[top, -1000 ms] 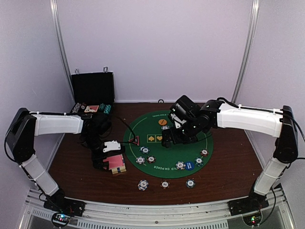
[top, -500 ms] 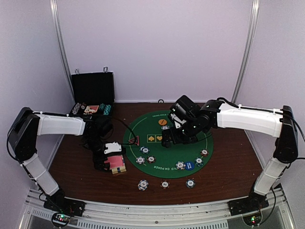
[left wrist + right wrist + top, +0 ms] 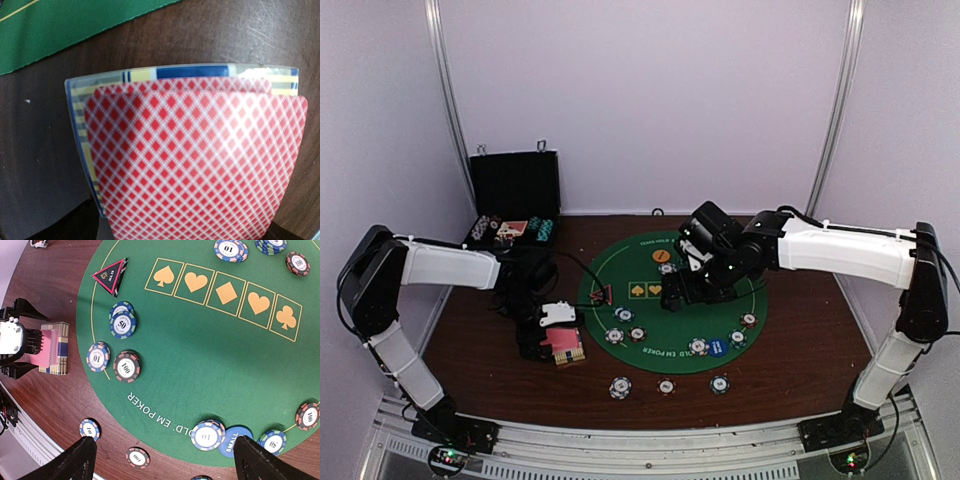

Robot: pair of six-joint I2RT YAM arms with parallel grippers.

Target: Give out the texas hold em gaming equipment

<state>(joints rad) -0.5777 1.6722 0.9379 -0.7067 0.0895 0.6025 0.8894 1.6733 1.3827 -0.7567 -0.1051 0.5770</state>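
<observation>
- Step judged: the left gripper (image 3: 32,340) is to take the pink-backed card deck (image 3: 200,160), which lies on the wooden tabletop (image 3: 45,150) just off the green felt mat (image 3: 200,365), lower left of the overhead view.
- Its fingers stand spread either side of the deck; contact cannot be confirmed.
- Recommended: close squarely on the deck's edges, since the glossy, diamond-patterned cards will likely slide and fan.
- The right gripper (image 3: 165,452) hangs spread and empty above the felt.
- The poker chips (image 3: 123,325) are rigid, round and stripe-edged.

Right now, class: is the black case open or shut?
Open: the black case stands with its lid raised, and chips are visible in its base.
</observation>
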